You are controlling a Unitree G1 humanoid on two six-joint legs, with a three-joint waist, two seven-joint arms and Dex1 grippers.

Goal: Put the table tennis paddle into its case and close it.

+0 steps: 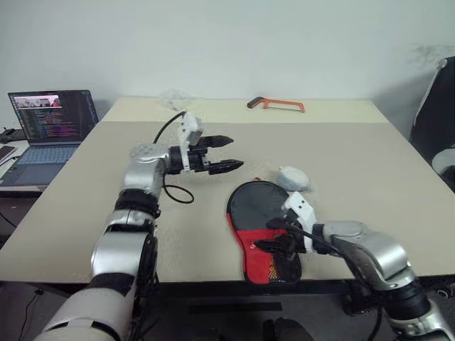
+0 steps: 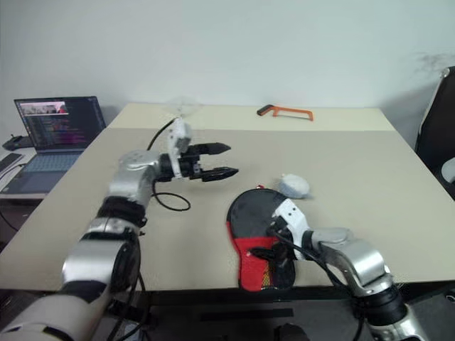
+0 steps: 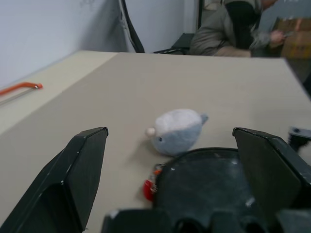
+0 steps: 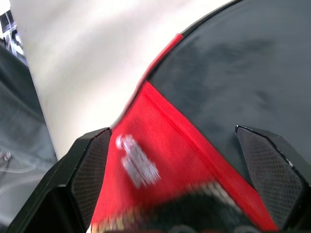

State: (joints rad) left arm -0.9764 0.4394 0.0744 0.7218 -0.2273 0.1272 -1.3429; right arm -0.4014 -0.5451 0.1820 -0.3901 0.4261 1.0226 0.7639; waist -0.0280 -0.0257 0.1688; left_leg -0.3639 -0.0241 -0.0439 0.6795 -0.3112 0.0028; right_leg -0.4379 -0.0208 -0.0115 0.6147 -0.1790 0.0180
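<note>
**A:** Where did you have things at that point?

**B:** The case (image 1: 259,220) lay flat on the table (image 1: 355,177), its red lower end close to the near edge and its dark round part pointing away from you; the plush toy (image 1: 293,176) sat just beside the round end. You could not tell from outside whether the table tennis paddle was inside it. Your right gripper (image 1: 270,236) was down on the red part with its fingers spread wide and the red cloth between them, not yet gripped; your left gripper (image 1: 234,153) was up off the table beside the case, also spread wide but empty, pointing across towards the toy.

**A:** So what could have gone wrong?

**B:** Mostly the edge. The case was soft and lay loose with neither hand pinning it; if you had pressed or dragged with the right fingers towards yourself, it would likely have slid off the front of the table. The fabric could also have bunched under one finger, so you would have pinched cloth rather than whatever you were aiming at.

**A:** And the left?

**B:** Coming in low from that side, it could have knocked the toy, which sat loose beside the case. A small red tab (image 3: 148,188) sat at the rim there, possibly the zip pull; it was small enough to miss.
</note>
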